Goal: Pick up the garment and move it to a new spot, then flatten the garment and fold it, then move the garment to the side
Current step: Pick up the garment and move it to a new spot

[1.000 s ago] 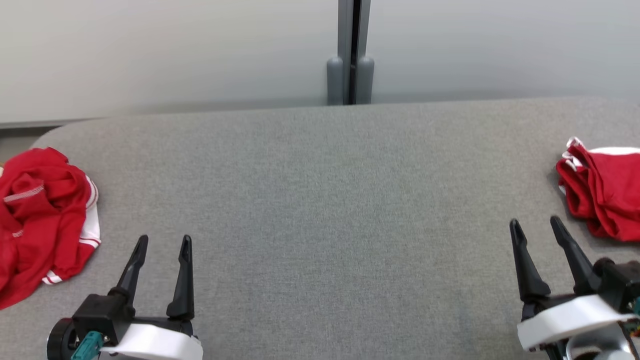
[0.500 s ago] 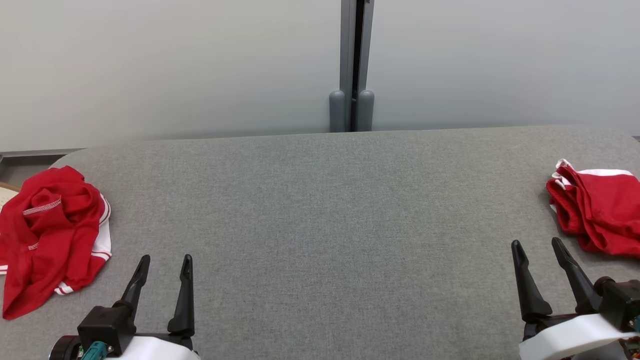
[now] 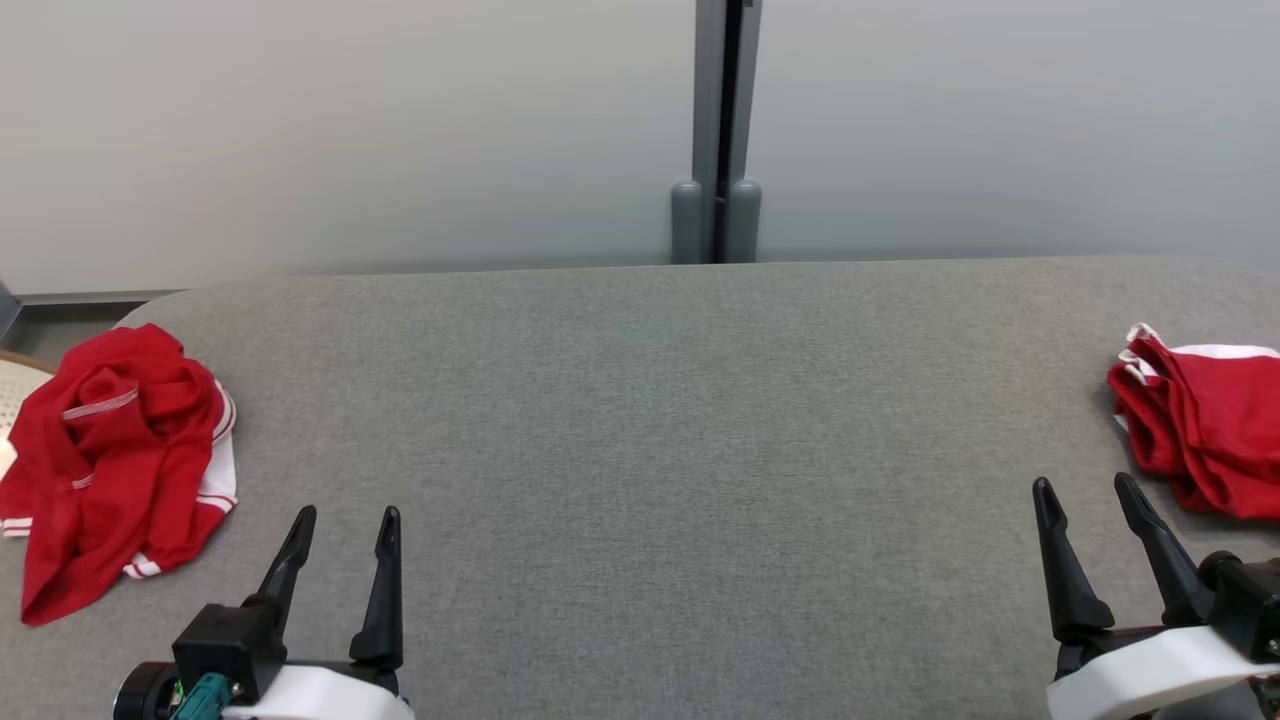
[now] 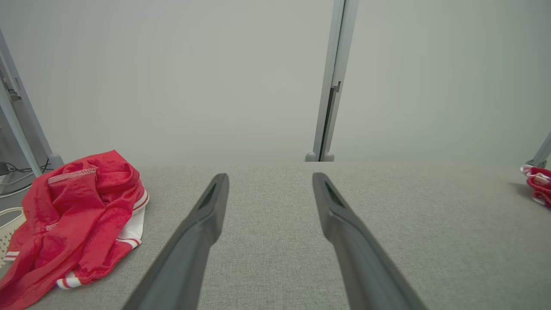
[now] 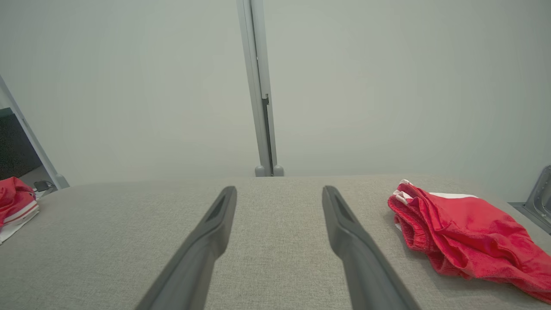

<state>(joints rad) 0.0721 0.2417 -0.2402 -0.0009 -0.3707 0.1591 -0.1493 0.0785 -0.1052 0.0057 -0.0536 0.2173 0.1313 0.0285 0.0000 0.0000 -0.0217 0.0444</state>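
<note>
Head view. Grey fabric counter [image 3: 680, 420] spans the frame, its centre bare. Left end effector [image 3: 349, 512] at lower left and right end effector [image 3: 1083, 482] at lower right, both w/ jaws spread wide and holding nothing. Fingers point up-frame, clear of any cloth: a ready pose, judged to precede the first pick-up. Crumpled garment [image 3: 110, 460], red w/ white striped trim, is heaped at the left edge, mid-height, just up-left of the left end effector. It is prob. the task's item, since it lies unflattened. Second garment [image 3: 1200, 440], same colours but more compact, sits at the right edge near the right end effector. It is prob. already set aside, though which one is the target can't be told for sure. Grey post [image 3: 725, 130] splits the pale wall at top centre.

Left wrist view. Two dark fingers rise from bottom centre, well separated, w/ nothing btwn them but counter. Crumpled garment is at lower left, its hem spilling toward the bottom-left corner. Second garment is a sliver at the far right edge.

Right wrist view. Same wide gap btwn fingers, empty. Second garment lies at right, mid-to-lower frame, beside the right-hand finger but not touching it. Crumpled garment is a red-white scrap at the left edge. The bare centre is the likely new spot for spreading & folding.
</note>
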